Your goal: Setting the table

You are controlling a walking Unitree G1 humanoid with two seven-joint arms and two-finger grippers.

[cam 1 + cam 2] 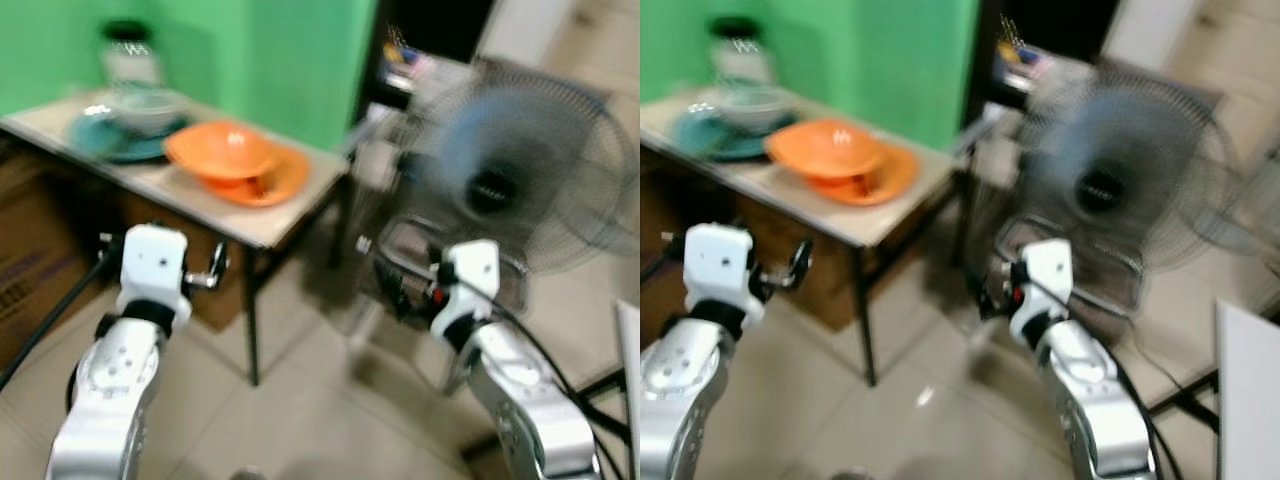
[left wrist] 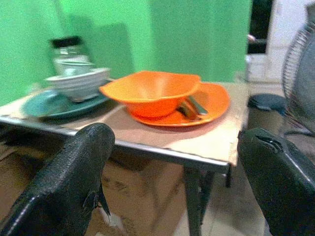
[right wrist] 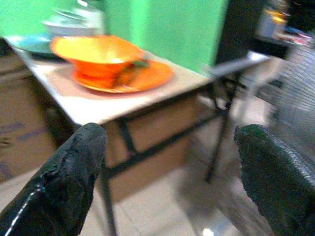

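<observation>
Approach step: both grippers, left (image 2: 172,182) and right (image 3: 167,182), spread and empty, short of table (image 1: 262,228); next, close on orange bowl (image 1: 222,150).

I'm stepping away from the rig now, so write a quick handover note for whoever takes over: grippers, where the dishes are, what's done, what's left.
Left gripper: open, holding nothing, raised short of the table.
Right gripper: open, holding nothing, out over the floor beside the standing fan.
Dishes: orange bowl sits on the orange plate near the table's corner, with what looks like cutlery beside it on the plate. Behind, a white bowl on a teal plate, and a jar by the green wall.
Done: nothing picked up yet.
Left: close in on the table and lay out the stacked dishes.
</observation>
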